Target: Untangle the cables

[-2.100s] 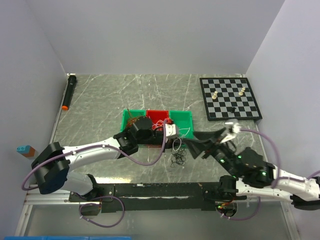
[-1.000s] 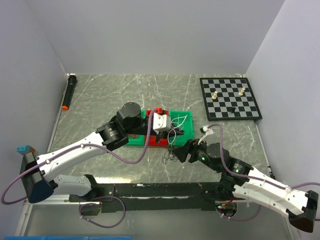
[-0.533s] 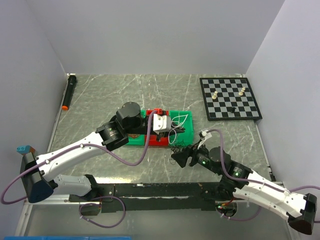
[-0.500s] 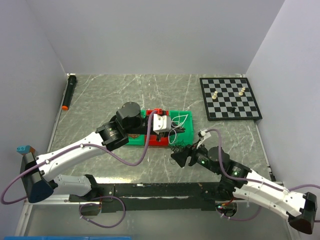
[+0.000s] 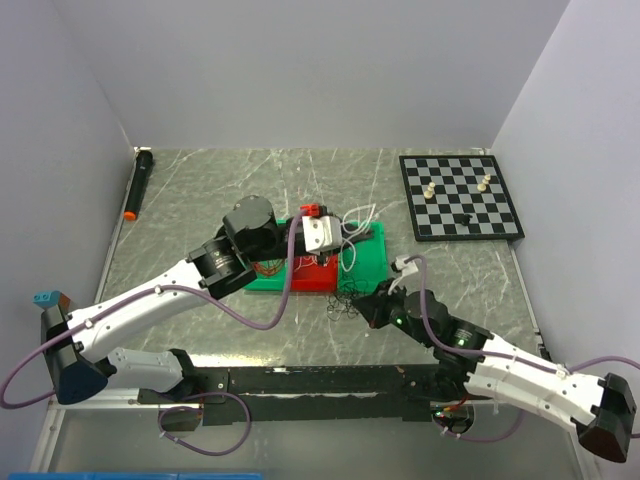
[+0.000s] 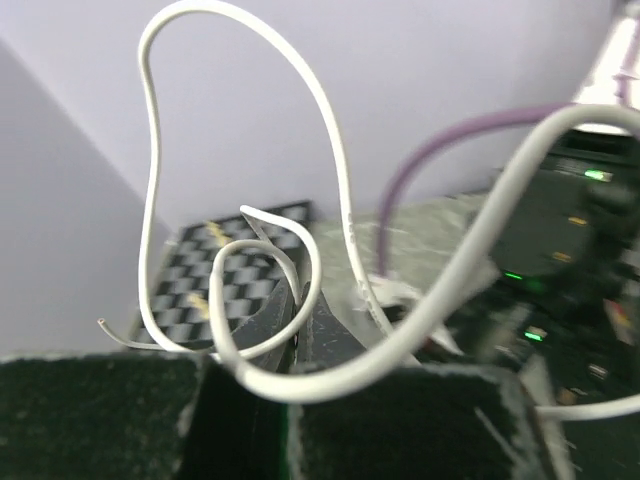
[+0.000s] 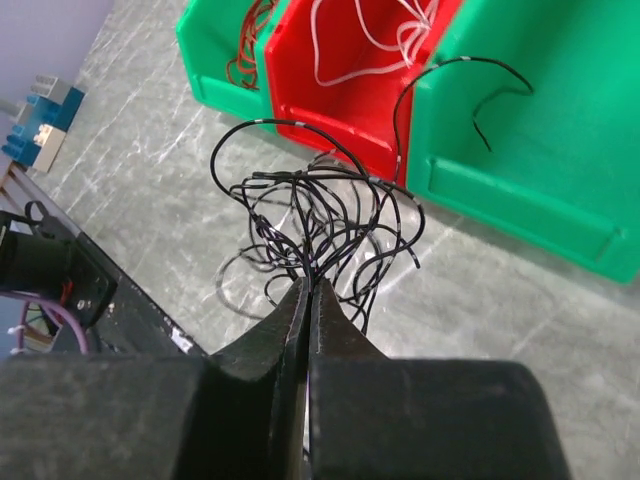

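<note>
In the left bin: the green plastic bin (image 7: 215, 45) at the left end of a three-bin row holds a coil of red/brown cables (image 7: 250, 55).
In the middle bin: the red plastic bin (image 7: 345, 100), touching both neighbours, holds loose white cables (image 7: 375, 35).
Over the right bin: one black cable end arcs above the near wall of the second green plastic bin (image 7: 530, 160).
Left gripper (image 6: 300, 310): positioned over the bin row in the top view. The fingers are pressed together, pinching a white cable loop (image 6: 480, 235) that rises from the pinch in wide curves.
Right gripper (image 7: 308, 290): just in front of the bin row. The fingers are flat against each other, clamping strands of the black cable tangle (image 7: 320, 215).
Black cable tangle, location: between the right gripper and the front wall of the red plastic bin, over the table. Whether it rests on the surface cannot be told.
Surface: grey marbled table top (image 5: 200, 200) with pale scratch-like veins.
Surface, far left: a black cylinder with an orange end (image 5: 137, 183) lies along the left edge.
Surface margin, left: a small blue-and-brown block (image 5: 48, 298) sits beside the left arm.
Surface, rear right: a black-and-white chessboard (image 5: 460, 197) lies flat, well apart from the bins. It carries two pale chess pieces (image 5: 428, 190) and one dark chess piece (image 5: 465, 217).
Room: plain pale lilac walls (image 5: 300, 70) enclose the table at left, rear and right.
</note>
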Robot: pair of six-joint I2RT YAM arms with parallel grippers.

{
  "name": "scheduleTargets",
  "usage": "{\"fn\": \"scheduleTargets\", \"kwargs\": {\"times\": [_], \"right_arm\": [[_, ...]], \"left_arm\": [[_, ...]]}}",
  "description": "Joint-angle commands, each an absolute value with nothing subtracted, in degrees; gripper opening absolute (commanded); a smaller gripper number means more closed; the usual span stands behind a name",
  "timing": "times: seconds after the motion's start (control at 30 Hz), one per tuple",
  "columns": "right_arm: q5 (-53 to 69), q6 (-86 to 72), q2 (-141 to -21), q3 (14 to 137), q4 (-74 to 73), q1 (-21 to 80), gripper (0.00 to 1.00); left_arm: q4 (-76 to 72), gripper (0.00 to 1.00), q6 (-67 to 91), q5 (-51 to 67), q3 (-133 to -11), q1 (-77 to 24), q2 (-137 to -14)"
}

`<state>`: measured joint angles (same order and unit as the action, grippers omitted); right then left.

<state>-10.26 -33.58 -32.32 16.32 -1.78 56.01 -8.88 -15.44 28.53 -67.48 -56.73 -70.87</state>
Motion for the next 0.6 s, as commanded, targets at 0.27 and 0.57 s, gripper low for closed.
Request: {"fn": "scheduleTargets", "kwargs": {"times": [0.27,0.57], "right_arm": [[-5.99,-42.97,-14.17,13.10,-24.60,58.35,0.00],[-12.73,-45.97,-7.30,21.87,-36.04,58.89,0.00]], "left_arm": [[-17.58,0.01,-19.88,6.85,-68.12,-54.15,-72.16],[-15.21,0.01,-11.52,14.49,-61.44,-46.68,-79.00]]}}
